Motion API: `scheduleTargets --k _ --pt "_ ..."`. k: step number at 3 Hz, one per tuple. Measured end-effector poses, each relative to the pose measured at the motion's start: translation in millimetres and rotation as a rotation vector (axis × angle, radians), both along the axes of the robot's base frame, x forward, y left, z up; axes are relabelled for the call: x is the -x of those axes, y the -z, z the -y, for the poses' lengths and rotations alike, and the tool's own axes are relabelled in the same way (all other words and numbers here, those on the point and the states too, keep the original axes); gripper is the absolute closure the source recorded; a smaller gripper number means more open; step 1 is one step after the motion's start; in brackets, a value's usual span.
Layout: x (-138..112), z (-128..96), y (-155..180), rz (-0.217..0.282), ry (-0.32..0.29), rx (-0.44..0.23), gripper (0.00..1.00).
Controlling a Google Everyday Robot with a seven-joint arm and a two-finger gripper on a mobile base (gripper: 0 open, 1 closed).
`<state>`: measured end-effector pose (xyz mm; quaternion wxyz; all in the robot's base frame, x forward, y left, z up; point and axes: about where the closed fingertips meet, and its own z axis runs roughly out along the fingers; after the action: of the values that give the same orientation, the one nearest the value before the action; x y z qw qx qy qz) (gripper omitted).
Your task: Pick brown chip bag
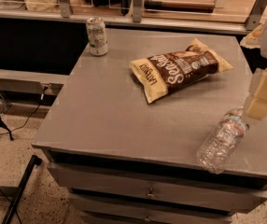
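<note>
The brown chip bag (180, 69) lies flat on the grey cabinet top (110, 106), right of centre towards the back. It has a dark brown middle with white script lettering and tan-yellow ends. My gripper (259, 107) comes in at the right edge of the view. It hangs well above the table's right side, over the cap end of a clear plastic bottle (221, 141). It is to the right of the bag and nearer the front, apart from it and holding nothing that I can see.
A silver drink can (96, 36) stands upright at the table's back left corner. The clear bottle lies on its side near the front right edge. A ledge with railings (138, 17) runs behind the table. Drawers are below, and stand legs and cables are on the floor at left.
</note>
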<state>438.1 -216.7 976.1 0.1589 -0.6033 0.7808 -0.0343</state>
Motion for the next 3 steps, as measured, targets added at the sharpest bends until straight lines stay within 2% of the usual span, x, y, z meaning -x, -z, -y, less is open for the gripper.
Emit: scheduleTargets --k 1,2,3 --pt "0.0 0.0 0.0 0.0 0.0 0.0 0.0" --pt "-13.8 -3.6 -0.6 0.019 -0.021 -0.004 0.0" --pt "-46.4 -11.5 -4.1 0.084 -0.104 0.026 0.0"
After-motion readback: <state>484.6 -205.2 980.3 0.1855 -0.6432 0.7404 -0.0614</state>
